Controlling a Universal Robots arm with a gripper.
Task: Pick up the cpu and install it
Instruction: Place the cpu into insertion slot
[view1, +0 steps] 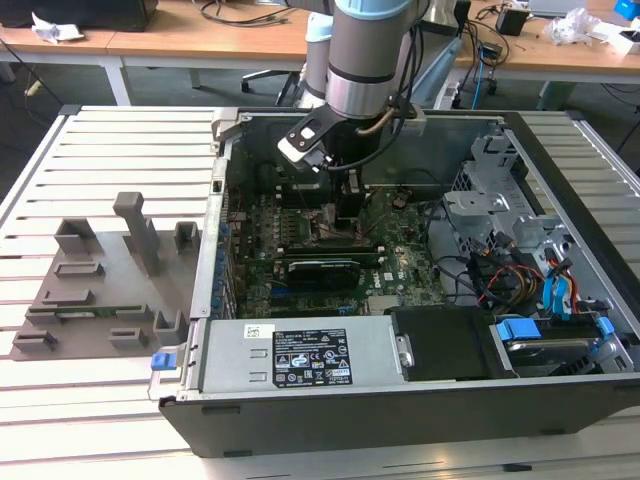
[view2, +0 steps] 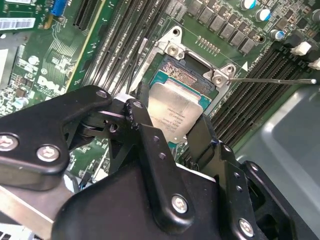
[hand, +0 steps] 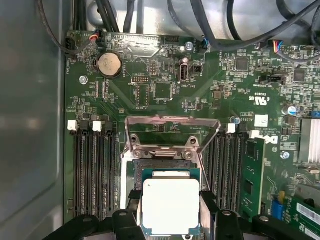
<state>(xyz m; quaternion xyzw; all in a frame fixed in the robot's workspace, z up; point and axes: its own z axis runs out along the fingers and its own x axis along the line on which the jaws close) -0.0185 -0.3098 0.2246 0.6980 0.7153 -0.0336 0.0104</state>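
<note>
From my console I saw the claw (view2: 170, 117) clamped on the cpu (view2: 172, 107). Its two black fingers (view2: 145, 130) were parted only by the chip's width, one pressed to each opposite edge. In the first wrist view the cpu (hand: 170, 205) sat pale side up between the claw (hand: 170, 220) tips, over the open socket (hand: 150, 167). A strip of dark contacts was exposed beyond one edge, with the raised metal frame (hand: 172, 122) past that. I could not tell whether the chip was seated or hovering just above. Rows of memory slots (hand: 92, 170) flanked the socket on the green motherboard (hand: 165, 90). In the exterior view the arm (view1: 370, 50) reached down into the computer case (view1: 400, 410), with the claw (view1: 345, 200) at about eleven o'clock from the case's middle. The grey fixture blocks (view1: 140, 235) lay at nine o'clock, well apart on the exterior view's left
</note>
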